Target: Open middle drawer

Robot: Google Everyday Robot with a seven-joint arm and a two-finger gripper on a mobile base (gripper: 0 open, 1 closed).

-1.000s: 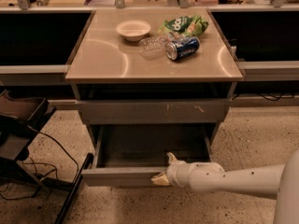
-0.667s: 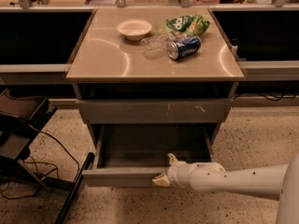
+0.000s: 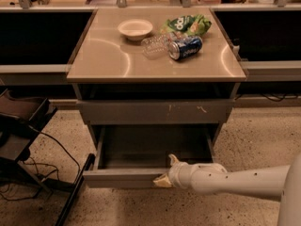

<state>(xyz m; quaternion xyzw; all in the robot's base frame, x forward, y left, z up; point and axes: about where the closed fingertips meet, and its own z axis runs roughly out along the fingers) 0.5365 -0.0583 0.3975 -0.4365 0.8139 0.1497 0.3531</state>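
Wide, shallow, plain grey middle drawer (image 3: 117, 178) sits pulled well out below the table (image 3: 99, 65) front edge, under the scratched grey drawer front (image 3: 141, 111).

White gripper (image 3: 166, 171) is at the drawer's front lip, right of centre. The jaws are narrow, pinching the lip, one tip inside the box and one on the outer face.

Risks:
- The handleless lip gives little purchase, so the grip may slip.
- An off-centre pull may rack the drawer.
- A jolt could roll the blue can (image 3: 185, 47) lying right of the table's centre.

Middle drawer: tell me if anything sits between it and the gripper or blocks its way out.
Nothing visible does. The gripper is at the front edge of the middle drawer; a dark stand leg lies beside its left corner, not in front.
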